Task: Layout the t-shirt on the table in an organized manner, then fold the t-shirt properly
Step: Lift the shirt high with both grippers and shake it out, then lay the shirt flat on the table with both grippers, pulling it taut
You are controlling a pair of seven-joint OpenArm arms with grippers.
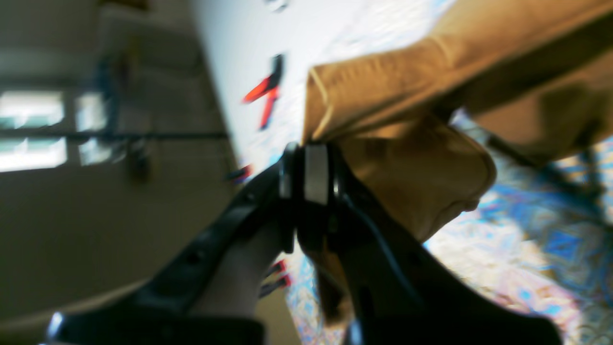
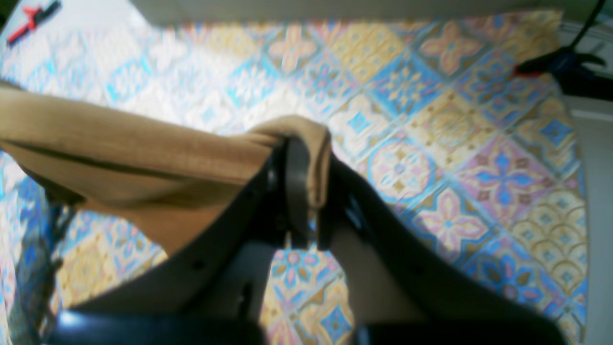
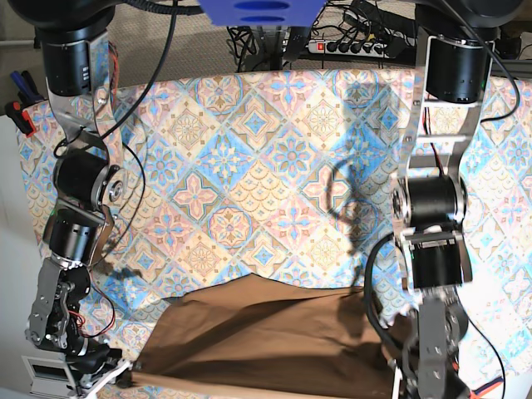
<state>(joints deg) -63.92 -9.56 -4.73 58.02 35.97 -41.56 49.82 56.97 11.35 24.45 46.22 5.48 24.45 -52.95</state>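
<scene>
The tan-brown t-shirt [image 3: 266,332] hangs stretched between my two grippers over the near edge of the table [image 3: 266,150], its upper edge sagging onto the patterned cloth. In the left wrist view my left gripper [image 1: 311,179] is shut on a bunched corner of the t-shirt [image 1: 383,96], with fabric spilling out to the right of the fingers. In the right wrist view my right gripper [image 2: 306,191] is shut on another corner of the t-shirt [image 2: 119,143], and a fold curls over its fingertips. Both views are blurred. No collar or tag shows.
Red-handled clamps [image 1: 266,91] hold the tablecloth at its edge; another clamp [image 2: 550,64] sits at the far right corner and one [image 3: 21,116] at the left edge. A power strip [image 3: 357,46] and cables lie beyond the table's far side.
</scene>
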